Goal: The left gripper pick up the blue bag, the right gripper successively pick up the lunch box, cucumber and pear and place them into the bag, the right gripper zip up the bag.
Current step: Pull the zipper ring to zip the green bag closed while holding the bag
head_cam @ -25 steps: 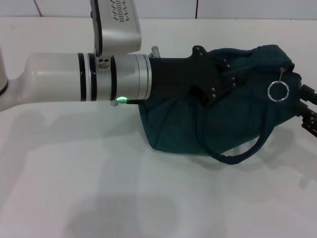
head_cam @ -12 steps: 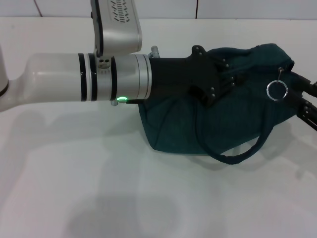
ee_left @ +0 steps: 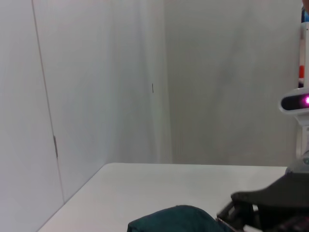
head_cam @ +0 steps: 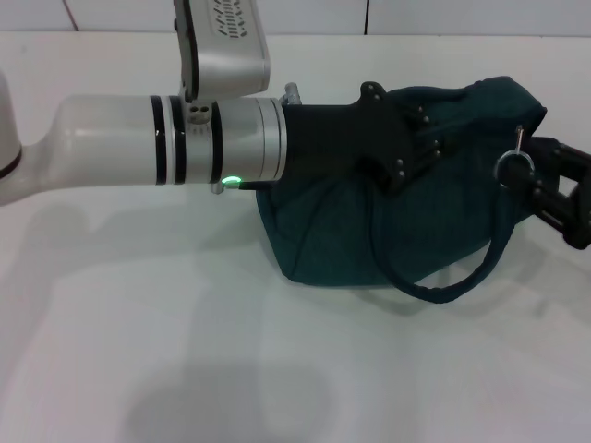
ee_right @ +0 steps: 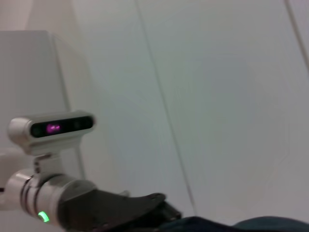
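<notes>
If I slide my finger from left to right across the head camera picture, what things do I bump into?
Left gripper's silver-white arm → green light → left gripper on the blue bag → metal ring pull → right gripper at the bag's right end.

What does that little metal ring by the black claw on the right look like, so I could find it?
Start at the dark teal-blue fabric bag on the white table. At its right end, the small silver metal ring hangs against the cloth, right beside the black right gripper. It is the only shiny thing on the bag.

Lab setting, bare white table (head_cam: 277,369), plain panelled walls (ee_left: 96,82)
</notes>
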You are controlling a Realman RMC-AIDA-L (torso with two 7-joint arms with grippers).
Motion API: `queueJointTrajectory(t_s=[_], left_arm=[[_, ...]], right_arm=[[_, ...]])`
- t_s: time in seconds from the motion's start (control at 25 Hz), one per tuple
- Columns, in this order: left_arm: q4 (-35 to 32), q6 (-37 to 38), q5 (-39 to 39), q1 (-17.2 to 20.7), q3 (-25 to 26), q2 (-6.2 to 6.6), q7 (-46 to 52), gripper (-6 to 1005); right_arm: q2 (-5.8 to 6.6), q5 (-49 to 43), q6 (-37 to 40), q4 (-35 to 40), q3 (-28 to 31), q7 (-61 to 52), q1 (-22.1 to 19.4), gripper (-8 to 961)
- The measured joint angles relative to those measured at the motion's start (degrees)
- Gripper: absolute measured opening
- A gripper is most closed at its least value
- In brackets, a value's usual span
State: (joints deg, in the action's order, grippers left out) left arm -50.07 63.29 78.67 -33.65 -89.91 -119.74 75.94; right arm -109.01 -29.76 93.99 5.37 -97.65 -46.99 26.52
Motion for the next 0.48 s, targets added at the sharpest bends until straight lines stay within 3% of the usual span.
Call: queueJointTrajectory(t_s=[0.48], left_arm=[[0.44,-0.43,-0.11,-0.70,-0.01,-0.05,-0.22,82]], right_arm=[[-0.41,-4.08,-1.16,1.45,0.14,-1.43,1.61,347]])
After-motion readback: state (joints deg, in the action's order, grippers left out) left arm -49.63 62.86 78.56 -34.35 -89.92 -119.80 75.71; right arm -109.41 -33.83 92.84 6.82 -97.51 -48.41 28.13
